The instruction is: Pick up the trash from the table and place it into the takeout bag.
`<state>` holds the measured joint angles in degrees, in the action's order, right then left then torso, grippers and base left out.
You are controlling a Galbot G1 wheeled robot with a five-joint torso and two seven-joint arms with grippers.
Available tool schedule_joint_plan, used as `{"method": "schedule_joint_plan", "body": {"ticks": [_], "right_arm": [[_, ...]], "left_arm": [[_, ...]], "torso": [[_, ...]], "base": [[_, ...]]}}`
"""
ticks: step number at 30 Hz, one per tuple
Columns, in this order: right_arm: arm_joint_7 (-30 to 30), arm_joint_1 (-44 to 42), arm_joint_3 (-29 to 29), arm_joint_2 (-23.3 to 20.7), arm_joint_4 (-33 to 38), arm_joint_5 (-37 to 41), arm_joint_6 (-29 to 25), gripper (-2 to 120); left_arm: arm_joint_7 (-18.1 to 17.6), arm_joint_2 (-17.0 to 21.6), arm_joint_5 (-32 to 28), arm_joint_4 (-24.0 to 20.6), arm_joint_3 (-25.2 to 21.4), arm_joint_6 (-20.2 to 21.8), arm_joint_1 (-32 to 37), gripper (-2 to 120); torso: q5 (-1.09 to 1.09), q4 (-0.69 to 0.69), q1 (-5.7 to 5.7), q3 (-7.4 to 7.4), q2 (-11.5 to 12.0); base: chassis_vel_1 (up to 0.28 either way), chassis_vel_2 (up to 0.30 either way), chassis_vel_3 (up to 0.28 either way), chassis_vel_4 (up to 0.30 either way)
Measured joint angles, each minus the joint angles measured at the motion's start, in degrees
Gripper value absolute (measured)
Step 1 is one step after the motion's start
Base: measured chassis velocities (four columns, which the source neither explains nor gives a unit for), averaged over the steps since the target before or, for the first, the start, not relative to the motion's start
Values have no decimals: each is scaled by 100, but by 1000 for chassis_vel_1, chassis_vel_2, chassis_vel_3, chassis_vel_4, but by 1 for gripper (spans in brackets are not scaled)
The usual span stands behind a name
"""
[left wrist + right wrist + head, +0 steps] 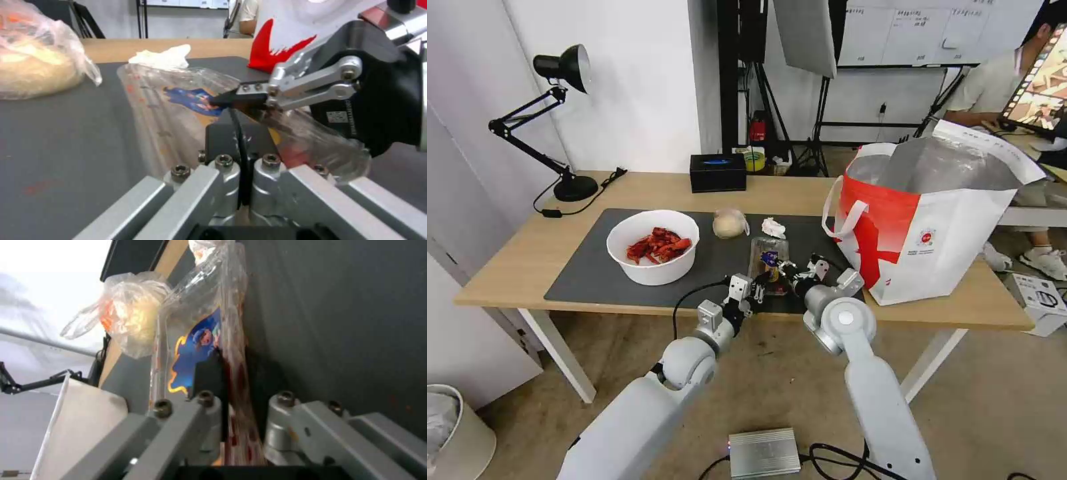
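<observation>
Between the right gripper's (pixel 231 396) jaws sits the clamshell tray (pixel 200 340): the right wrist view shows the fingers pinched on its near end, the clear plastic with red bits squeezed between them. Just left of it in the head view's lower centre, the left gripper (pixel 758 291) has its fingers pressed together, closed flat against or on the tray's near edge; the left wrist view shows the tray (pixel 178 106) tilted up off the mat (pixel 58 146).

So the step in hand looks like lifting the tray. The next move would call for carrying it rightward, over the rim of the bag (pixel 934 227) at centre right, without the flimsy plastic slipping.

Farther up the mat lie the wrapped lump (pixel 729 223) and tissue (pixel 773 228); the bowl (pixel 653 247) stands at centre left on the table (pixel 514 260).
</observation>
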<state>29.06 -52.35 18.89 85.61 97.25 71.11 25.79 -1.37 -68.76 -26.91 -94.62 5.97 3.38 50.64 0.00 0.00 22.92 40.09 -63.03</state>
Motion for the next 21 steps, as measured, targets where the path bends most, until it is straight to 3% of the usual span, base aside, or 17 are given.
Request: {"method": "schedule_joint_plan", "body": {"ticks": [2,6,21], "right_arm": [[-2,-11,5,15,-11,-27,-9,2],[-2,-11,8,58,-23,-114,-17,1],[-150,-184,-187,-19,232,-672,-281,1]], "left_arm": [[-9,5,-27,-22,-25,-12,29,0],[-47,17,-93,-82,-43,-15,57,3],[-239,350,-566,-903,-869,27,642,60]], "torso": [[0,0,0,0,0],[0,-1,0,0,0],[1,0,0,2,2]], "base": [[0,0,0,0],[0,0,0,0],[0,0,0,0]]}}
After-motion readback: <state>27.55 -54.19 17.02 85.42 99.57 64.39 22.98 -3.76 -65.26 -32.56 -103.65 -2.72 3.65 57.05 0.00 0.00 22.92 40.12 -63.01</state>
